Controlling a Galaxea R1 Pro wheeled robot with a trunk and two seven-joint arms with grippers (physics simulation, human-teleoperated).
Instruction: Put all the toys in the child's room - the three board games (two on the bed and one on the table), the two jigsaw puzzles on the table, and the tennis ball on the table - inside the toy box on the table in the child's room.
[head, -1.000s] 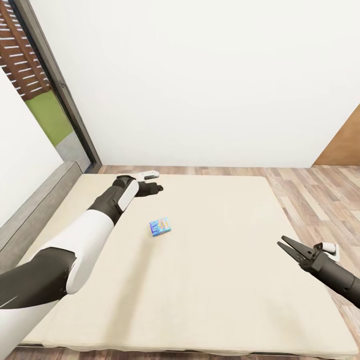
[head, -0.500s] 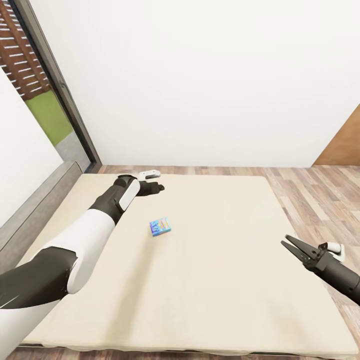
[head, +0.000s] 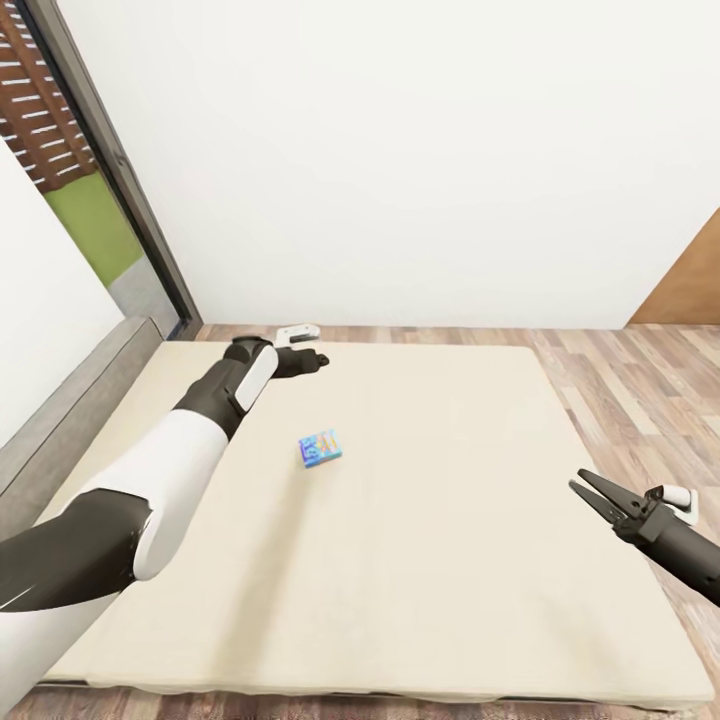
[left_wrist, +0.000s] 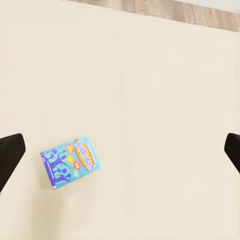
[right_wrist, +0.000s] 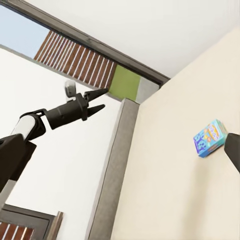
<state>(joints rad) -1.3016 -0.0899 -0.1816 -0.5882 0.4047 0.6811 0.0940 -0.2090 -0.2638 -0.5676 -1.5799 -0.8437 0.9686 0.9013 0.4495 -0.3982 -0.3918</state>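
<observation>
**Hovering over one board game on the bed**

Lying flat near the middle of the large beige mattress of the bed (head: 420, 560) is one small blue rectangular board game box (head: 320, 448), printed with cartoon figures and orange-yellow lettering. I count only this one game here. My left gripper (head: 318, 358) hangs above the mattress beyond the box, its fingers spread wide, touching nothing. My right gripper (head: 590, 493) sits over the bed's right edge, well apart from the box, fingers parted and empty.
</observation>
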